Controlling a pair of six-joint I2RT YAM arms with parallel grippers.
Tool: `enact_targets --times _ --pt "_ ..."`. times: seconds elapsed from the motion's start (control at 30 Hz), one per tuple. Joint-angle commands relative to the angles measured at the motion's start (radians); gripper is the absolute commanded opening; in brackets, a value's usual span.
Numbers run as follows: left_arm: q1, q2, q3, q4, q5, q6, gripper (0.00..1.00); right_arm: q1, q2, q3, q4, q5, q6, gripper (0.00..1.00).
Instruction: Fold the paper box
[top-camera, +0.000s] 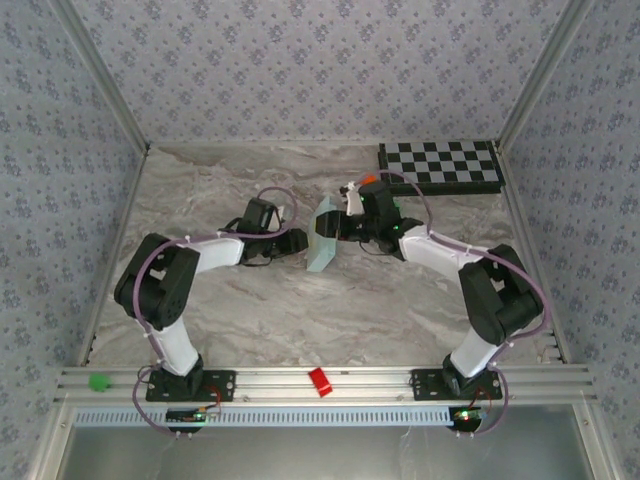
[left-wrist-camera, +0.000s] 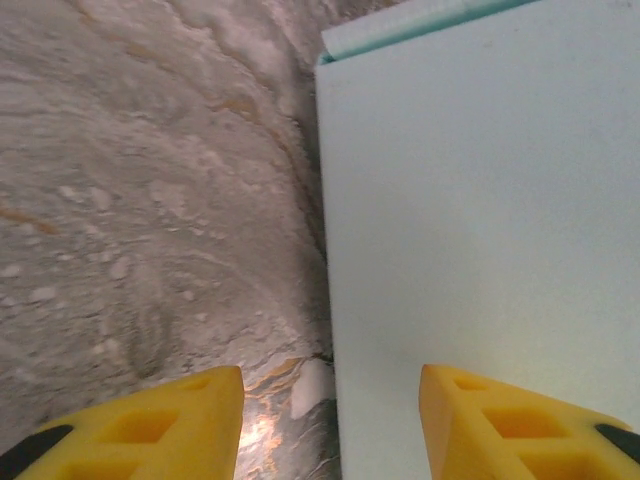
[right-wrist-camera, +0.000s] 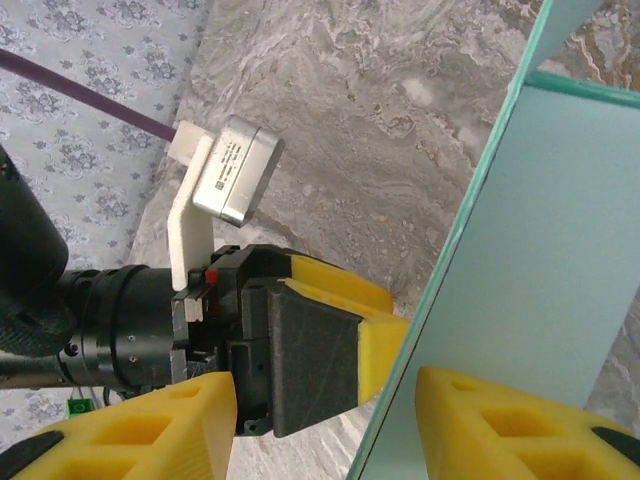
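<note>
The scene is lit brightly and evenly; shadows are soft. Glare is seen on the grey marbled table between the left hand's blurred fingers.

No text can be read; the small label on the silver module is too blurred.

The left arm and right arm are black at the joints with white link shells, each with a purple cable. The left tool and right tool have chunky yellow fingers with hollow cut-outs. A silver camera box rides a white bracket; green lights, I think, glow at the bases.
</note>
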Motion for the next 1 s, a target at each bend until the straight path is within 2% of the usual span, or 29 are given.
enact_targets --times 0.0,0.33,0.63,0.8,0.97 --pt "0.013 -0.058 -0.008 -0.041 -0.081 -0.005 0.50 0.005 0.032 0.073 -0.067 -0.039 -0.050 0.52" --pt "0.023 -0.104 -0.020 -0.101 -0.171 -0.006 0.51 0.005 0.050 0.159 -0.134 -0.045 -0.095 0.52" --pt "0.024 -0.139 -0.008 -0.143 -0.200 0.017 0.51 -0.027 0.020 0.160 -0.271 0.110 -0.096 0.51" --pt "0.025 -0.134 0.005 -0.147 -0.184 0.035 0.51 -0.042 0.054 0.149 -0.222 0.032 -0.062 0.51" --pt "0.025 -0.092 0.048 -0.140 -0.096 0.071 0.51 -0.035 0.107 0.154 -0.156 -0.052 -0.027 0.54"
